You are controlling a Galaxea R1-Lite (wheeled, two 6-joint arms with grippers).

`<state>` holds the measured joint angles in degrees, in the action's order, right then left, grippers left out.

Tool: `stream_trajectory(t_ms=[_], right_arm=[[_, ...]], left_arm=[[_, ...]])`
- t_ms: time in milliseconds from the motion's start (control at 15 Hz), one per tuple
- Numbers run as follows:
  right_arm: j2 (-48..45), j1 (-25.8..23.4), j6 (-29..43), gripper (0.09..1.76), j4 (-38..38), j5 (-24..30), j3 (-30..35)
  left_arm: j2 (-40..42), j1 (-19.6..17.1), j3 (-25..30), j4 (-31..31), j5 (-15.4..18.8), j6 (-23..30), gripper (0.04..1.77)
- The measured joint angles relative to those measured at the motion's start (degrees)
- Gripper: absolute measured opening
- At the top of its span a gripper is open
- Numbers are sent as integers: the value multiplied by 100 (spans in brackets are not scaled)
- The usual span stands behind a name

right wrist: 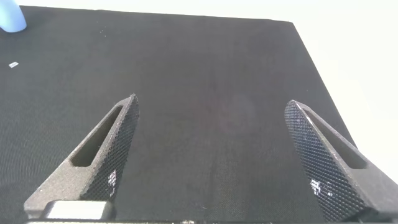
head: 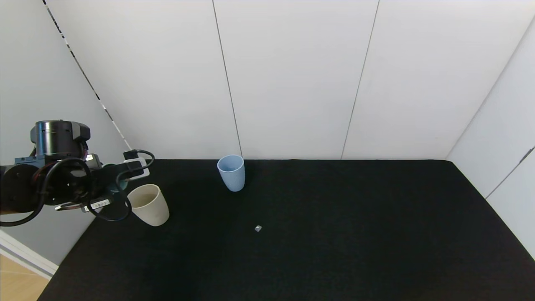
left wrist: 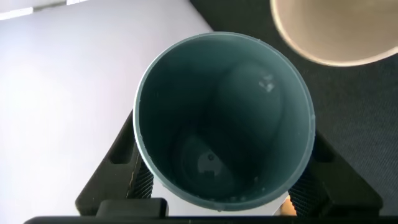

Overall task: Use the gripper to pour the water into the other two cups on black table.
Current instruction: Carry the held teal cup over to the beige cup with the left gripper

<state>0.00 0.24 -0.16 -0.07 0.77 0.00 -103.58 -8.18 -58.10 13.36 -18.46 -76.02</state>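
My left gripper (left wrist: 224, 180) is shut on a teal-green cup (left wrist: 224, 118), one black finger on each side of it. The cup's mouth faces the wrist camera, and its dark inside shows a few droplets near the rim. In the head view the left arm (head: 62, 184) hangs over the left edge of the black table (head: 334, 234), right beside the cream-beige cup (head: 149, 205). That cup's rim also shows in the left wrist view (left wrist: 329, 34), just past the teal cup. The light blue cup (head: 231, 172) stands upright at the back. My right gripper (right wrist: 211, 155) is open and empty above bare tabletop.
A small pale speck (head: 258, 228) lies on the table in front of the blue cup. White wall panels close off the back and right. The table's left edge drops to a wooden floor (head: 16, 284). The blue cup shows far off in the right wrist view (right wrist: 11, 17).
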Motion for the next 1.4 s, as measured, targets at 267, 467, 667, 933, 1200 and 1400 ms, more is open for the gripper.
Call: stream_trajectory(t_ms=[267,467,667,933,1200,1400], right_arm=[[0,0,0,171,2,-2,0],[0,0,0,171,2,-2,0],[0,0,0,171,0,0,0],[0,0,0,171,0,-2,0],[0,0,0,171,0,-2,0],[0,-2,2,171,0,-2,0]], left_arm=[[-30,80,17,0,-191,-396,117],[-38,111,17,-2,-351,-645,117],[-39,124,11,0,-439,-848,117],[-39,226,-6,2,-561,-907,117],[-38,319,-24,0,-568,-906,117],[-35,322,-24,6,-560,-829,117]])
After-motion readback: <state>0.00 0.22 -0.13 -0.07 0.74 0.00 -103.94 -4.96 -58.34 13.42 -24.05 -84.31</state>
